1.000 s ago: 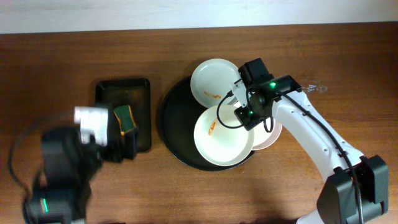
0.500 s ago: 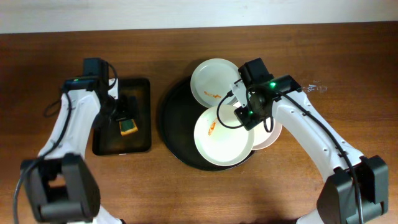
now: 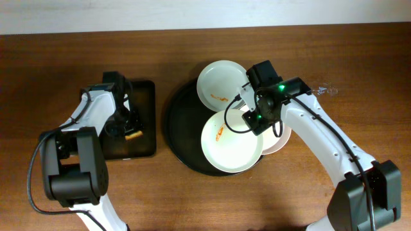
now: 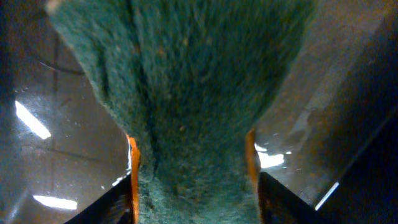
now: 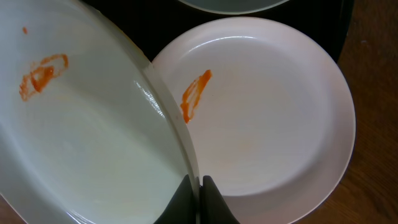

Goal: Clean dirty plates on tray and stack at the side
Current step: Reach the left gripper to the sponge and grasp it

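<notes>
3 plates [image 3: 220, 82] — 2 trays [image 3: 182, 122] | left gripper [image 4: 193, 186] pinching 1 sponge [image 4: 186, 68] | right gripper [image 5: 200, 190] clamping 1 plate [image 5: 81, 137] — by rim

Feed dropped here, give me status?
Left gripper closed on sponge over small tray. Right gripper pinching smeared plate by its rim, above round tray. No obstruction seen.

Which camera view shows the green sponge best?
Left wrist: the sponge fills the frame, inside the left claw. Overhead shows only a small part on the rectangular tray. Right wrist shows none.
</notes>
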Robot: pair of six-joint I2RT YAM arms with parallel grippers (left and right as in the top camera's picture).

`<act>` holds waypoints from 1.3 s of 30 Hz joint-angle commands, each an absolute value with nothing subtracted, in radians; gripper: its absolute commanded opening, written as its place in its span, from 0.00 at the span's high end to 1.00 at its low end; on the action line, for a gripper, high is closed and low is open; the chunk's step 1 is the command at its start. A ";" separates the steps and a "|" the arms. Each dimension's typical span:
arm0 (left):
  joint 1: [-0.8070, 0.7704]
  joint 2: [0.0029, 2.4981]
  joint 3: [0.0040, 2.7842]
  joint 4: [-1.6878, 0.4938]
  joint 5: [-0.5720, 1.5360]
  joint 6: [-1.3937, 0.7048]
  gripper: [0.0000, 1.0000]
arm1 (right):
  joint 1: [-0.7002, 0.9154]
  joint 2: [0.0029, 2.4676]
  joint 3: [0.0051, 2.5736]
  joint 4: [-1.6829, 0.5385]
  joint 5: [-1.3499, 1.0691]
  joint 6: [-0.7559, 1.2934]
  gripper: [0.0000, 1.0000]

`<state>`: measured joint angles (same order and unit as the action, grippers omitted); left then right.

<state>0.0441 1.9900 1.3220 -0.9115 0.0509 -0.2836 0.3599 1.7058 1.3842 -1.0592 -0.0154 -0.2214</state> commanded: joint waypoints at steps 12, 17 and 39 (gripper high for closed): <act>0.042 1.975 1.453 -1.028 0.028 -0.215 1.00 | 0.366 1.707 1.399 -1.063 -0.018 -0.228 0.95; 0.042 1.975 1.400 -1.029 0.029 -0.215 0.98 | 0.366 1.707 1.399 -1.063 -0.018 -0.228 0.95; 0.044 1.975 1.329 -0.735 -0.050 -0.204 0.33 | 0.366 1.707 1.399 -1.063 -0.018 -0.228 0.95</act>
<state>0.0444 1.9907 1.3663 -0.7609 -0.0353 -0.2165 0.3599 1.7058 1.3842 -1.0626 -0.0154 -0.2211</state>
